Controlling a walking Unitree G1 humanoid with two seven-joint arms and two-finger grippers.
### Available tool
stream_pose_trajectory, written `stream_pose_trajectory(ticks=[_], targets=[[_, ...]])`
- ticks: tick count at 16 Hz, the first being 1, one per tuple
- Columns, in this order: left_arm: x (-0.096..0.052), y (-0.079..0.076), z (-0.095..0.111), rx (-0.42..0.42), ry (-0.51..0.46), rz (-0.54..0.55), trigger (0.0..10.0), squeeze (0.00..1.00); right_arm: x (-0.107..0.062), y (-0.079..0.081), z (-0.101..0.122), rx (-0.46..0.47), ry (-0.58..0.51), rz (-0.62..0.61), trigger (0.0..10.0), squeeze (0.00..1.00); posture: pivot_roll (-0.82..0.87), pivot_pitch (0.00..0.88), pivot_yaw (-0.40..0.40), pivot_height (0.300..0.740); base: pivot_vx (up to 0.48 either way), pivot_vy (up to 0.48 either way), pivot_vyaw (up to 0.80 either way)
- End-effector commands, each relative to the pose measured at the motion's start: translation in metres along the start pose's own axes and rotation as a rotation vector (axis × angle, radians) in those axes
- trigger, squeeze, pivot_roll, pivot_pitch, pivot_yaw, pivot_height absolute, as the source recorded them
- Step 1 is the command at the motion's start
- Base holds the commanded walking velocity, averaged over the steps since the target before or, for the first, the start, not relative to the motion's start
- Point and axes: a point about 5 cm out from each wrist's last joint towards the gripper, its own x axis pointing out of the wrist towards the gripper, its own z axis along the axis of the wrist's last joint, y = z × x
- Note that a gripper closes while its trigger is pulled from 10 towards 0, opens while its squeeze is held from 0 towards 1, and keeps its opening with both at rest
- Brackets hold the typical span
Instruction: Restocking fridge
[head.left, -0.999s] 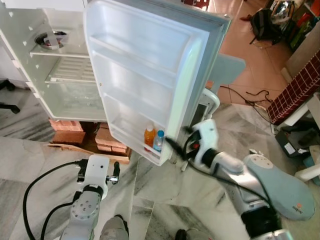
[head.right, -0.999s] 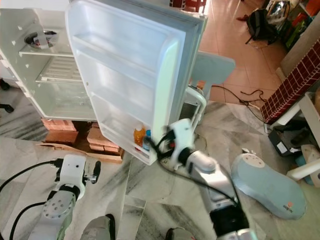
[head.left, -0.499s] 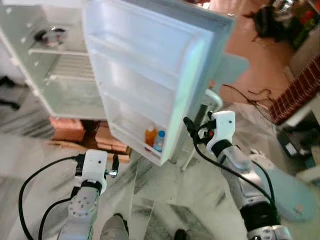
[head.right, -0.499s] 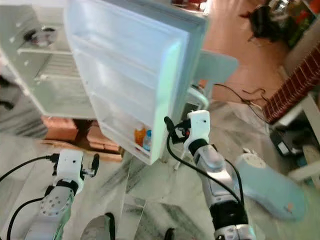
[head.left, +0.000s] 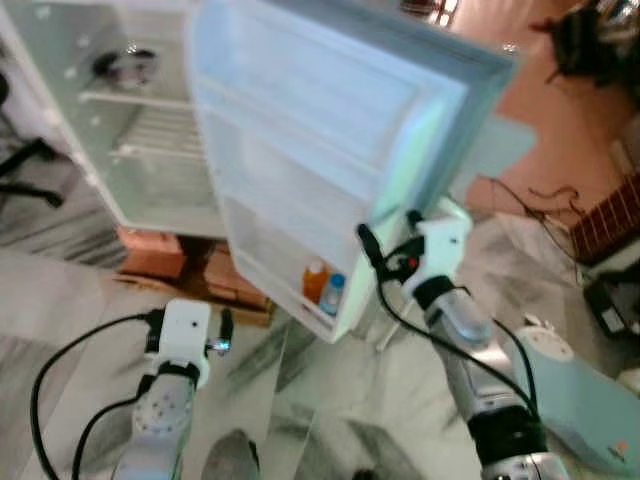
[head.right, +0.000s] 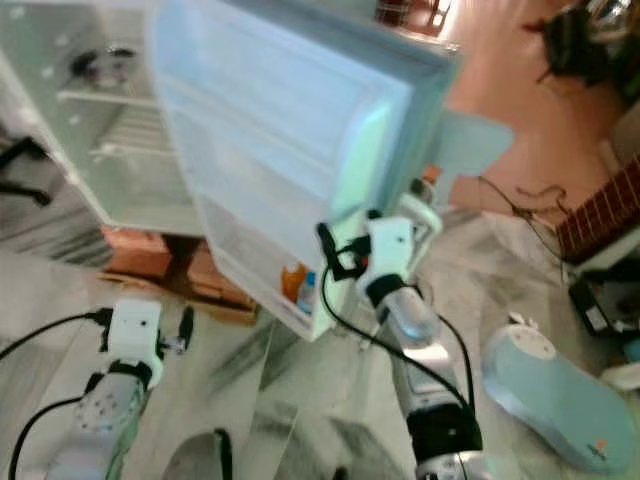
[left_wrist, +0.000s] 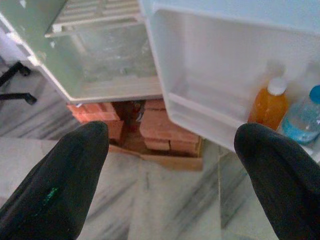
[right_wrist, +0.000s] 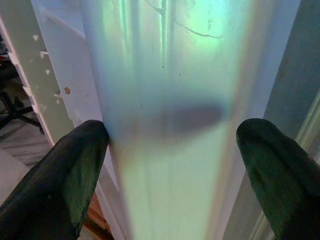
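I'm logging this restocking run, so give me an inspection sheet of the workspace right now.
Surface: grey marbled floor; fridge stands on bricks.
Job's things: fridge door open; orange bottle and blue bottle in its lowest door shelf.
Clutter: round item on the upper shelf, too blurred to name.
Grippers: right gripper open, fingers astride the door edge; left gripper open, holding nothing, low before the fridge.
Cables: black cable along left arm; cords on the tiles.
Surroundings: brick wall, bag.

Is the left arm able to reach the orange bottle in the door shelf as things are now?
Probably yes. The left end effector is open and points left of the orange bottle, which stands behind the shelf front rail. A blue bottle stands close beside it, and the shelf front rail is low.
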Motion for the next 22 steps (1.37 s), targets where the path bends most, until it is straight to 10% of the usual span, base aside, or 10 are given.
stream_pose_trajectory(ticks=[1, 9, 22], targets=[[-0.004, -0.003, -0.004, -0.007, 0.021, -0.006, 10.0, 0.0, -0.007, -0.011, -0.004, 0.005, 0.019, -0.038, 10.0, 0.0, 0.16, 0.157, -0.055, 0.74, 0.0, 0.0, 0.0], [-0.004, -0.004, -0.004, 0.002, 0.019, -0.008, 10.0, 0.0, -0.06, 0.003, -0.039, 0.1, 0.196, 0.114, 10.0, 0.0, 0.15, 0.161, -0.054, 0.74, 0.0, -0.068, 0.0], [-0.001, -0.004, -0.002, 0.011, 0.012, -0.009, 10.0, 0.0, -0.024, -0.017, -0.012, -0.025, 0.037, -0.108, 10.0, 0.0, 0.16, 0.146, -0.055, 0.74, 0.0, -0.108, 0.0]])
